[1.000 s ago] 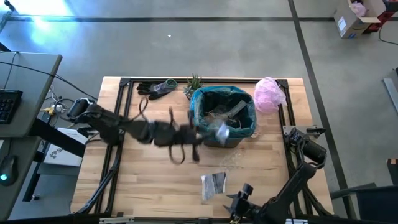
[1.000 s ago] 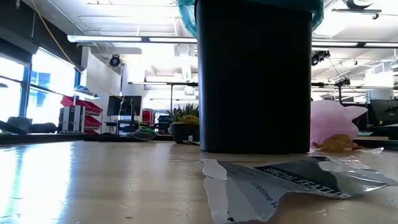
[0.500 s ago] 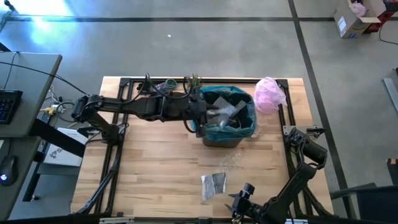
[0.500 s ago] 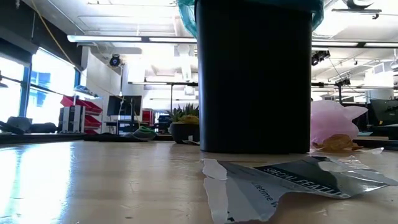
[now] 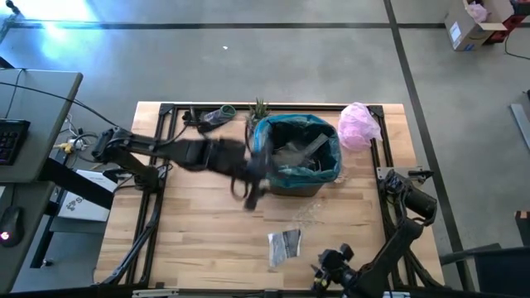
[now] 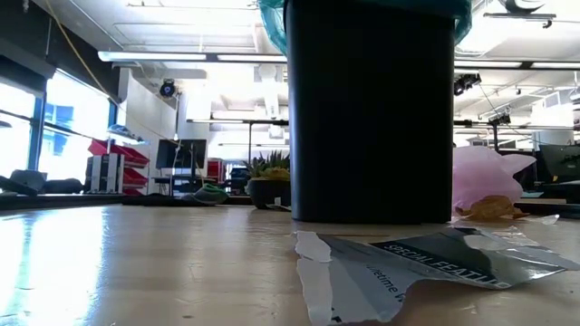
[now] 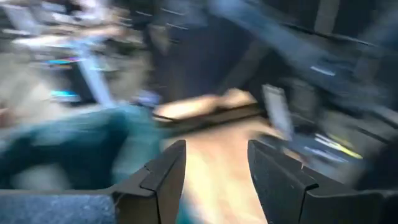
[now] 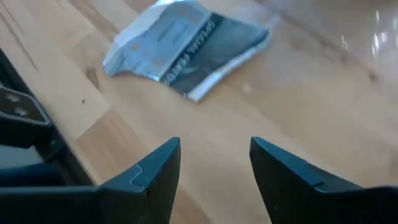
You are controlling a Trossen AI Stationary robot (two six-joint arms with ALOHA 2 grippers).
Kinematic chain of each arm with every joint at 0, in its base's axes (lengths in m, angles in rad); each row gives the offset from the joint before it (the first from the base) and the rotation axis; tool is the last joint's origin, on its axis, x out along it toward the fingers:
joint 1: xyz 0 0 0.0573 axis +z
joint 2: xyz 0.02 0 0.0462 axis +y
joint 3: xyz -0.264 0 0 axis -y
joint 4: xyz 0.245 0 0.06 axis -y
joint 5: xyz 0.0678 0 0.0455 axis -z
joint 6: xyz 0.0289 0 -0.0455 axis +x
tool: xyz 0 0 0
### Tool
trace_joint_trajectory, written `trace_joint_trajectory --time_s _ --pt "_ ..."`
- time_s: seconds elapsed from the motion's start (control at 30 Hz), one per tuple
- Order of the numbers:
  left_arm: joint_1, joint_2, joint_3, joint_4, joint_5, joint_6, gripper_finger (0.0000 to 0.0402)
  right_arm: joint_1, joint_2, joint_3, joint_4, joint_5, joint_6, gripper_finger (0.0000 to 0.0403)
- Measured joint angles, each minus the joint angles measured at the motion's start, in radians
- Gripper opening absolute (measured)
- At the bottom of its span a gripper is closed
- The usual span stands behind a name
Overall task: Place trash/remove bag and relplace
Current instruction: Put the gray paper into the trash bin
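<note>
Your left claw [image 5: 251, 192] has just pulled back from over the bin [image 5: 296, 184] and now hangs at the bin's left side, blurred with motion; its wrist view shows the two dark fingers [image 7: 163, 180] standing apart with nothing between them. A second ago that claw was at the bin's near rim with a pale scrap, half a second ago it reached over the opening, and now it is empty, so I judge that piece has gone in with the rest of the trash [image 5: 300, 154]. One drop done, more to fetch before the liner comes out

The bag [image 5: 332, 162] sits in the bin, its teal film folded over the rim, thin, translucent and wrinkled. The bin itself reads as a plain dark, straight-walled box with rounded corners in the low view. On the tabletop [image 5: 199, 232] in front of the bin lies the long silvery wrapper [image 5: 284, 245], flat, glossy, printed, with torn white edges, and a clear crinkled wrapper [image 5: 313, 214] lies between it and the bin

Your right claw [image 5: 331, 266] moves lower in front of the bin at the tabletop's near edge, fingers wide and empty, pointed at the silvery wrapper. A puffy pale pink bag [image 5: 358, 124] sits at the bin's right, a small spiky plant [image 5: 257, 109] behind its left side
</note>
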Motion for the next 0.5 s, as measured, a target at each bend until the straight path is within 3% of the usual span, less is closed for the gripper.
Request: trace_joint_trajectory --time_s 0.13,0.23,0.5 --pt "-0.13 0.031 0.0 -0.121 0.007 0.016 0.0158 0.021 0.0 -0.006 0.0 0.009 0.114 0.0181" --pt "-0.221 0.084 0.0 -0.197 -0.066 0.006 0.0159 0.016 0.0 -0.039 0.021 0.015 0.181 0.0181" --pt "-0.36 0.312 -0.001 -0.211 -0.239 -0.074 0.0159 -0.026 0.0 -0.195 0.324 0.03 0.209 0.0181"
